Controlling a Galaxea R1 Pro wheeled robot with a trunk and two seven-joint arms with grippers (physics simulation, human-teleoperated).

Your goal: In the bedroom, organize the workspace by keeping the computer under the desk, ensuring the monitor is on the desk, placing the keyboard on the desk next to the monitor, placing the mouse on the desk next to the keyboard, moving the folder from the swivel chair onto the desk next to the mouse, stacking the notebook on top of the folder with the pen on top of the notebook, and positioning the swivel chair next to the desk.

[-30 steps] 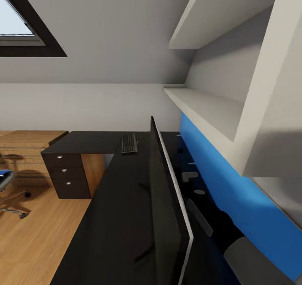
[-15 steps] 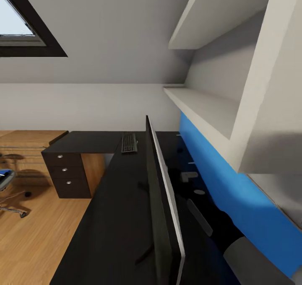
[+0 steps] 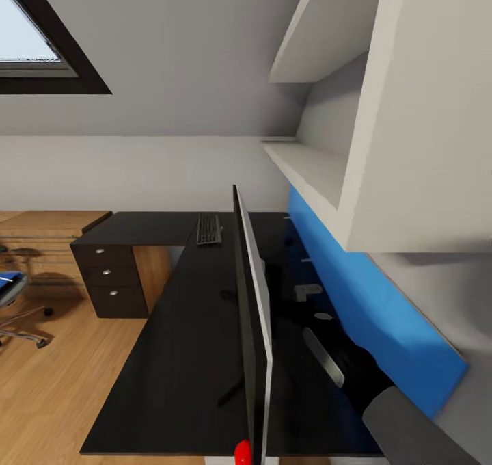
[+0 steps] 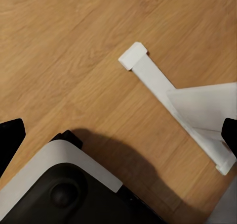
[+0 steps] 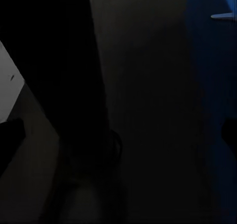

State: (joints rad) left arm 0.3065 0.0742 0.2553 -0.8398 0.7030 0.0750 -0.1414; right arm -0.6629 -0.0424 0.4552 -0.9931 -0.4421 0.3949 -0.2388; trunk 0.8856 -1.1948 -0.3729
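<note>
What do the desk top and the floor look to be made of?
The desk top looks like glossy black laminate or lacquered board: it mirrors the monitor faintly. The floor looks like light wood planks with a matte finish: grain lines show in the left wrist view, though a wood-look laminate is possible.

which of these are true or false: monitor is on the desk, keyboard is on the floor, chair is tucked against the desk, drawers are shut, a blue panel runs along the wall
1. The monitor stands on the desk. True.
2. The keyboard lies on the floor. False: it lies on the desk, past the monitor's far end.
3. The chair is tucked against the desk. False: it stands apart, out on the wood floor.
4. The drawers are shut. True.
5. A blue panel runs along the wall behind the desk. True.
</note>
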